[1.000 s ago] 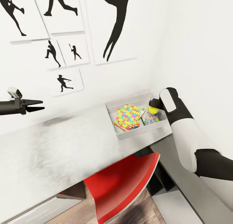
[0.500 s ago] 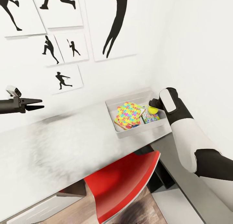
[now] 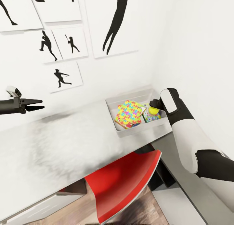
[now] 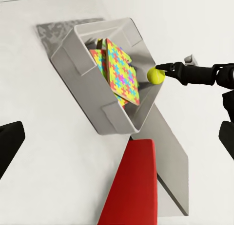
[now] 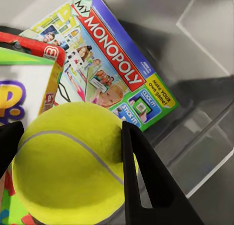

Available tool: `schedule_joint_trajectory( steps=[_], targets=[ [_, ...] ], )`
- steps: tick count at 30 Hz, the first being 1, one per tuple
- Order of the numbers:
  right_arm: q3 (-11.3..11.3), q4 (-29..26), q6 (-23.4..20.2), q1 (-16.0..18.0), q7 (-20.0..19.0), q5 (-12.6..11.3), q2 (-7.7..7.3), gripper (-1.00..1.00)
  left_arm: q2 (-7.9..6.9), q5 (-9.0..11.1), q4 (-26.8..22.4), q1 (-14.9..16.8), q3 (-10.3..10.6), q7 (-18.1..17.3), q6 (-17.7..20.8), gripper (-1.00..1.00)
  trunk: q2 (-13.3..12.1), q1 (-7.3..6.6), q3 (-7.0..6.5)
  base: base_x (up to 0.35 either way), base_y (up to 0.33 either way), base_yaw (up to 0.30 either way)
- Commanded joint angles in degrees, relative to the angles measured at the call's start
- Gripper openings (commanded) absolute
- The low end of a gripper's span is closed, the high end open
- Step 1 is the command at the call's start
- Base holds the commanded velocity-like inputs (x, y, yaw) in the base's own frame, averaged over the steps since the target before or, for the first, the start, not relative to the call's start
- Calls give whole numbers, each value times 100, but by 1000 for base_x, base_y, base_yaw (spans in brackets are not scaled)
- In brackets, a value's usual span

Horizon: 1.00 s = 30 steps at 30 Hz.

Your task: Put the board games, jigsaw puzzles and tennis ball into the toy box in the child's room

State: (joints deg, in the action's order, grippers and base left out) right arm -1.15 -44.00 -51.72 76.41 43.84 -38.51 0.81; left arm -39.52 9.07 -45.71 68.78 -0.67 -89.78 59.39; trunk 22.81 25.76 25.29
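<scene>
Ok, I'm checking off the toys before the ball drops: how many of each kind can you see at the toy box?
Jigsaw puzzles: 2, stacked in the toy box.
Board games: 3 told apart; more may lie hidden.
Tennis ball: 1, held in the right gripper above the box.
Total: 6.

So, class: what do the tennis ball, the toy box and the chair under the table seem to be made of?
Tennis ball: fuzzy yellow-green felt with a pale curved seam, probably over rubber. Toy box: matte grey moulded plastic, judging by its thick smooth rim and seamless sloped walls. Chair: glossy red plastic, a one-piece curved shell with soft highlights.
</scene>
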Motion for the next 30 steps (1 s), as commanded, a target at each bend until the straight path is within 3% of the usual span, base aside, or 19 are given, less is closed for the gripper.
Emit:
schedule_joint_trajectory(
  steps=[1,11,30],
  targets=[
    [-13,-4,-5,5,65,-60,-2,-100,-3,1,0,4,5,-22,61,100,11,3,19,0,0,0],
    [-17,-4,-13,-1,59,-68,-2,-100,-3,1,0,4,5,-22,61,100,11,3,97,0,0,0],
    [-17,5,-14,-12,54,-70,-2,-100,4,0,0,3,24,-22,61,100,11,3,103,0,0,0]
  ],
)
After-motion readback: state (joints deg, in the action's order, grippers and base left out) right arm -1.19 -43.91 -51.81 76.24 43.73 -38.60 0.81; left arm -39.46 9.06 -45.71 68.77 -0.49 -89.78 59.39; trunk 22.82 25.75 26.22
